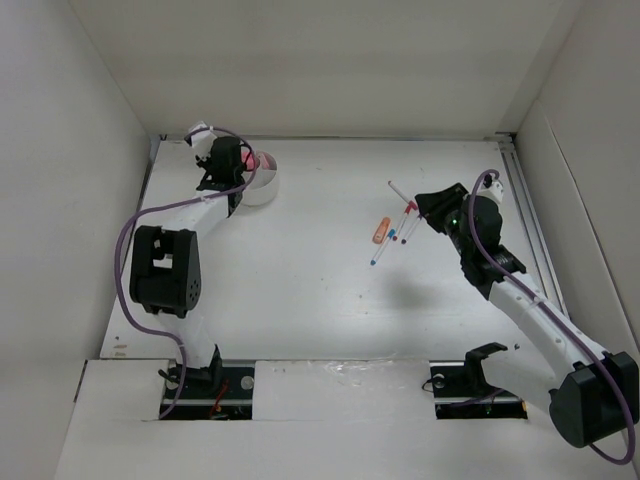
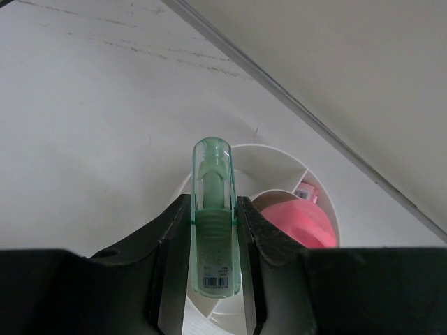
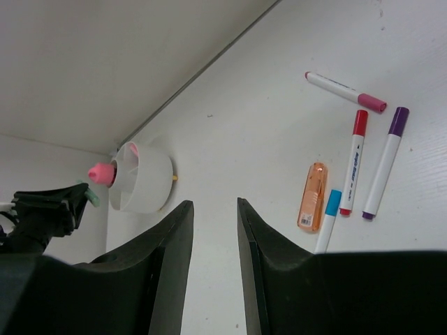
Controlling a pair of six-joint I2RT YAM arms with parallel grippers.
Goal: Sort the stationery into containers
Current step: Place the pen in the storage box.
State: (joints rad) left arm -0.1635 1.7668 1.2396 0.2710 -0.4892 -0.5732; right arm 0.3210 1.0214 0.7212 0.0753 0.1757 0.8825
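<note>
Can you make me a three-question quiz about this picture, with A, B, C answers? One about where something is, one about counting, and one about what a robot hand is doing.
1. Where is the orange piece?
A. held by a gripper
B. on the table beside the blue-capped pen
C. on top of a box

2. How many pens lie on the table?
A. two
B. three
C. four

3. What is the left gripper doing?
A. it is shut on the green piece
B. it is open and empty
C. it is shut on a pen

Answers:
1 B: the right wrist view shows it lying flat next to the blue cap.
2 C: there are pink, red, purple and blue caps, one on each pen.
3 A: the fingers press on both sides of the green piece.
</note>
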